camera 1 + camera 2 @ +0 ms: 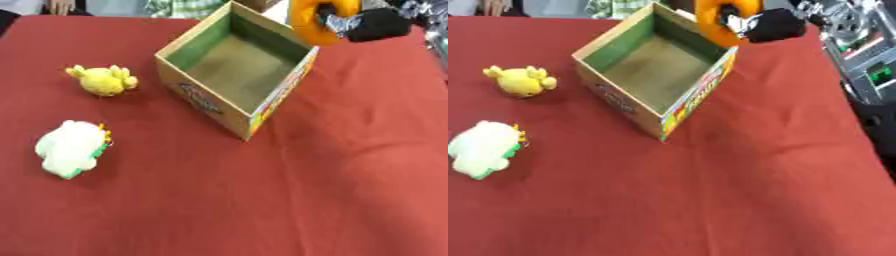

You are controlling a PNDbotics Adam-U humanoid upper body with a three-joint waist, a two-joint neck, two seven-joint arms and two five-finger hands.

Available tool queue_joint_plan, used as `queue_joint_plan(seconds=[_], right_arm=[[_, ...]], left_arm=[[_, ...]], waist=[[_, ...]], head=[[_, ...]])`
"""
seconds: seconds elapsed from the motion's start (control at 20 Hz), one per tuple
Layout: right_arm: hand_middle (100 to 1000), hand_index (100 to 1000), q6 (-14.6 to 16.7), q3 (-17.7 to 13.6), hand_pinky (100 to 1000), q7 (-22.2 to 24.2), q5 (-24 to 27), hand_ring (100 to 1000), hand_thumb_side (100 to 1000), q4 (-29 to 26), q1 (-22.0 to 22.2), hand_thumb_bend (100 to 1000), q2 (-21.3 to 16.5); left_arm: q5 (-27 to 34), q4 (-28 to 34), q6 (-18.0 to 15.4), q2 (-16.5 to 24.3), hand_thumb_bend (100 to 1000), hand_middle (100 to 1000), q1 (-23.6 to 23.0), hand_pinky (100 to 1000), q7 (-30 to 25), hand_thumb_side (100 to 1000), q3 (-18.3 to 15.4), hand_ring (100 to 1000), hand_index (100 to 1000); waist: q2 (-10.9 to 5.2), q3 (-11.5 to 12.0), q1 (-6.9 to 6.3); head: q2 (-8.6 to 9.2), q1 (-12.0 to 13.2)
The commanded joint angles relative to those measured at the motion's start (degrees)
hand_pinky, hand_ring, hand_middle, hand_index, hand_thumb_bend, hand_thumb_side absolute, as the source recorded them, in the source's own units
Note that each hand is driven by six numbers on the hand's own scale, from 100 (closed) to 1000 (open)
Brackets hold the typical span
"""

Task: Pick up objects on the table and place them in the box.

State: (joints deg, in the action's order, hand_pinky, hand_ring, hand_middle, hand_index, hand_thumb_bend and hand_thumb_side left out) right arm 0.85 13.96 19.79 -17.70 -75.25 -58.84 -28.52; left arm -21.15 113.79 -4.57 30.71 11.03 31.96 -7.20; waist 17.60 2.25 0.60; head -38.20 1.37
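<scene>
Our right hand [363, 24] comes in from the far right corner of the table [350, 175], its fingers clamped on an orange ring [311, 22]. The ring hangs over the far right rim of the open cardboard box [236, 67], not yet clearly inside its walls. Our left hand shows in neither view.

The box sits toward the far edge, turned askew, and looks bare inside. Two things wait on the red cloth by the left edge: a yellow chick toy [103, 80], near the box's left wall but apart from it, and a white plush toy [72, 148] with green trim, nearer to us and well apart from the box.

We judge the release to be the risky part. The ring is held roughly on edge right above the rim, so if our fingers part here it may strike the cardboard wall and tip outward, falling behind the box toward the far edge, or roll off once it lands. Lowering without first moving further over the opening could also catch the rim and push the box along the cloth. We cannot tell how much of the ring already clears the wall.
</scene>
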Motion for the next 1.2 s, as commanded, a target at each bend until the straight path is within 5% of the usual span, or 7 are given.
queue_joint_plan(seconds=[0.05, 0.7, 1.2], right_arm=[[428, 696, 0.71, -0.98, 744, -0.63, -2.60, 652, 219, 4.19, -2.77, 100, 1.71], [486, 744, 5.46, -2.81, 761, -1.30, -14.99, 703, 247, 20.82, -6.85, 100, 8.87], [708, 905, 8.73, -3.39, 833, 2.47, -21.45, 824, 461, 24.32, -7.83, 150, 10.15]], left_arm=[[0.24, 0.80, -0.15, 0.78, 100, 566, 0.73, 468, -0.26, 463, -0.12, 517, 602], [0.83, 0.80, -0.58, 0.72, 100, 567, 2.00, 469, -0.89, 463, 0.39, 517, 601], [0.99, 0.80, -0.65, 0.64, 100, 567, 2.09, 469, -1.05, 463, 0.44, 517, 600]], waist=[[-1.13, 0.40, -0.01], [-0.56, 2.42, 0.37], [-0.68, 2.68, 0.39]], head=[[0.74, -0.57], [2.04, -2.70], [1.98, -3.31]])
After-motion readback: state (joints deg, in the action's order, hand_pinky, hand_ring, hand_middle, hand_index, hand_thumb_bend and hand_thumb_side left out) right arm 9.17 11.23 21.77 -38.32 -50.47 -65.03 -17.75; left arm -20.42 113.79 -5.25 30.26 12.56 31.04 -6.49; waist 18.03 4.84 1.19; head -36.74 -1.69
